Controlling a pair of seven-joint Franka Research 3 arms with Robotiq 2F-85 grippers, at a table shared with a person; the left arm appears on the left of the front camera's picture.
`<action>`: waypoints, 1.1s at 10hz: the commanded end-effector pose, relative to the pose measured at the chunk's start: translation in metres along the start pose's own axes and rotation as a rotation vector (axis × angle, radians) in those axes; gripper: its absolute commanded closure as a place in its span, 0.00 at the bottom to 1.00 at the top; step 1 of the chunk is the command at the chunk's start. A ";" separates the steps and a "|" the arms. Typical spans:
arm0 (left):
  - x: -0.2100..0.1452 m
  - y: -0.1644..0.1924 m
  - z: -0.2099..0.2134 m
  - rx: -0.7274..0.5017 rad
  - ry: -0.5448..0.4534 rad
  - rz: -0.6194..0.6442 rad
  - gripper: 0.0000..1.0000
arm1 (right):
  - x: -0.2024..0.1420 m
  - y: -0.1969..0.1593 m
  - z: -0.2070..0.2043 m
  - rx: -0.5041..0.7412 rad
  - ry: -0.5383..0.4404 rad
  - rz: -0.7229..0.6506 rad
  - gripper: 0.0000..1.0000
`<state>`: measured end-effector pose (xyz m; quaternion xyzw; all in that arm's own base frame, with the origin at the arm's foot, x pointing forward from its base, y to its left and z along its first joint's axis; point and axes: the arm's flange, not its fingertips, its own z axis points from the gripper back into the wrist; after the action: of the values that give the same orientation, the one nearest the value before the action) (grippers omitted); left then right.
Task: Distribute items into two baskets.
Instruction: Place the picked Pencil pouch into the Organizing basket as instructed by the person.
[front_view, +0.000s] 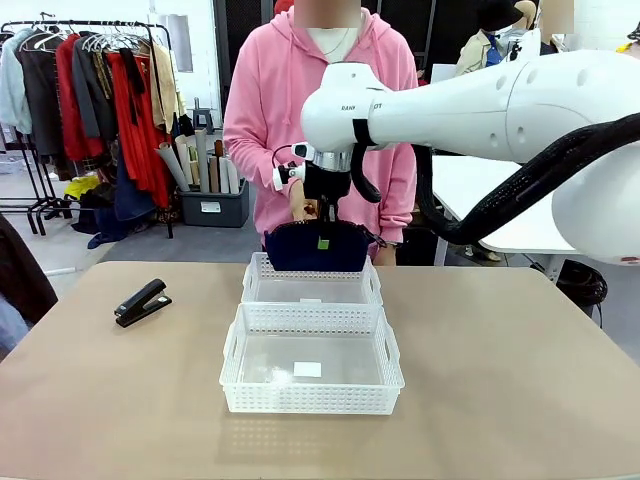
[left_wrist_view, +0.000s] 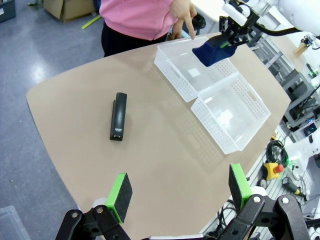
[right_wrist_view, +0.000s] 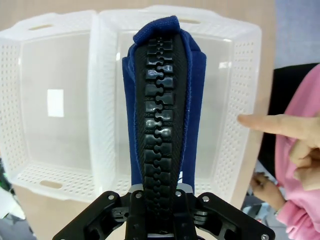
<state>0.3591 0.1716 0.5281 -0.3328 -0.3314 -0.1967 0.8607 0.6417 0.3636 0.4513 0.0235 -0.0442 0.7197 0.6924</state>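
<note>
- The dark blue pouch (front_view: 315, 250) hangs in the air over the small basket (front_view: 262, 272), the far one. Its zip side is up. Its bottom edge is down by the basket's far rim, and I cannot tell if it touches.
- The right hand (front_view: 322, 215) is pressed together on the top of the pouch, pinching it at the zip (right_wrist_view: 159, 130).
- The small basket is white with little holes in its walls. A small white label sits on its floor.
- The big basket (front_view: 310, 398) is just in front of the small one, and their walls touch. It has a small white label on its floor too.
- A person's finger (right_wrist_view: 265, 124) points at the small basket from the far side.
- The black stapler (front_view: 141, 302) lies flat on the tan surface (front_view: 500, 380), well apart from the baskets, on the robot's left.
- The left hand (left_wrist_view: 179, 189) is up above the surface. Its green pads (left_wrist_view: 120, 192) are spread wide and hold nothing.
</note>
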 end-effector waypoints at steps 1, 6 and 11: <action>0.001 0.000 0.000 -0.010 -0.021 -0.009 0.00 | 0.003 0.004 -0.012 -0.084 0.033 0.002 1.00; 0.001 0.000 0.000 -0.010 -0.021 -0.009 0.00 | 0.002 0.000 -0.046 -0.105 0.023 0.058 1.00; 0.001 0.000 0.000 -0.010 -0.021 -0.009 0.00 | 0.004 -0.001 -0.074 -0.004 0.029 0.087 1.00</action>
<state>0.3592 0.1716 0.5280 -0.3329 -0.3313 -0.1966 0.8607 0.6410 0.3727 0.3693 0.0029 -0.0370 0.7393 0.6724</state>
